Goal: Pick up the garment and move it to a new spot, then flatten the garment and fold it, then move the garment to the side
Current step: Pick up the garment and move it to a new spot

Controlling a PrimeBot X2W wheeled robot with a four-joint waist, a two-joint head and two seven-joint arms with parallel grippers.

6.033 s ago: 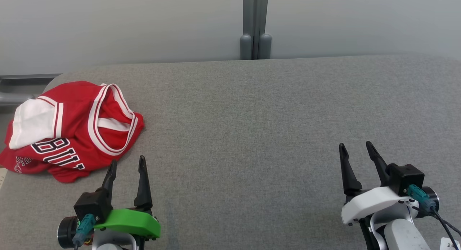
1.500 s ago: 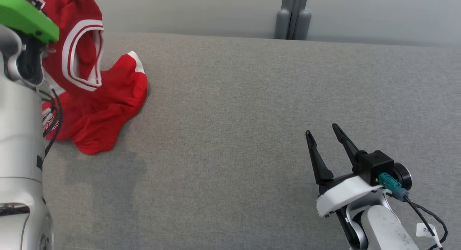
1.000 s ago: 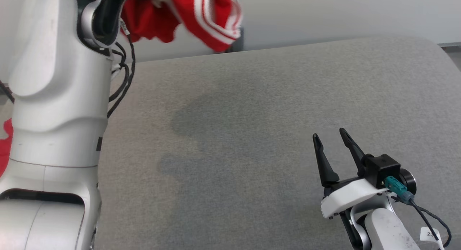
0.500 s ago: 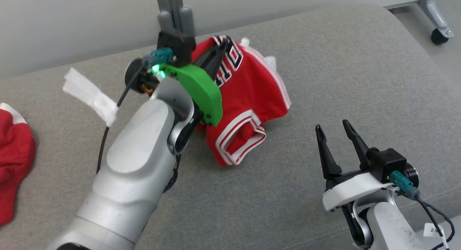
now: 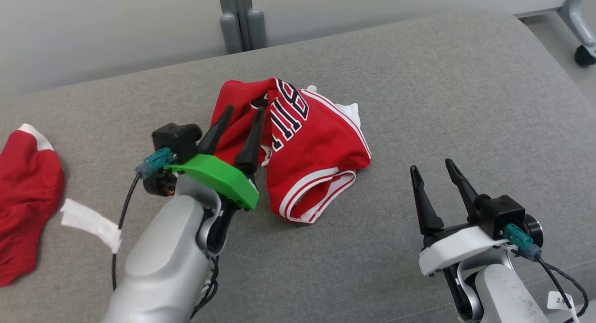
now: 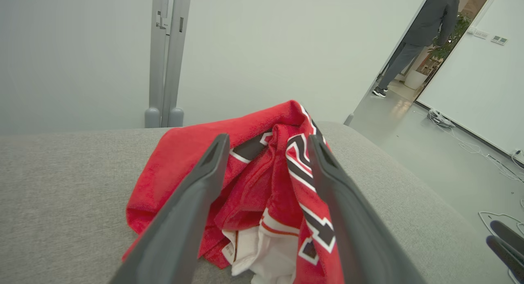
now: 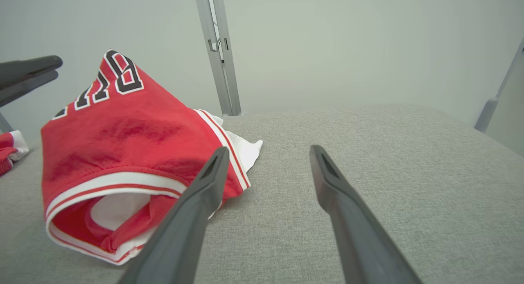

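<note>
The jersey (image 5: pixel 316 141) lies crumpled mid-cushion (image 5: pixel 465 81): red, with white-and-red striped trim, black white-edged letters across its top fold and white cloth poking out behind. My left gripper (image 5: pixel 243 110) stands spread over the heap's left edge, grasping nothing; whether the tips touch cloth I cannot tell. My right gripper (image 5: pixel 432 164), also spread, sits near its right side. The lettering is folded, partly hidden. Another red piece (image 5: pixel 28 197) is cut off at left.
</note>
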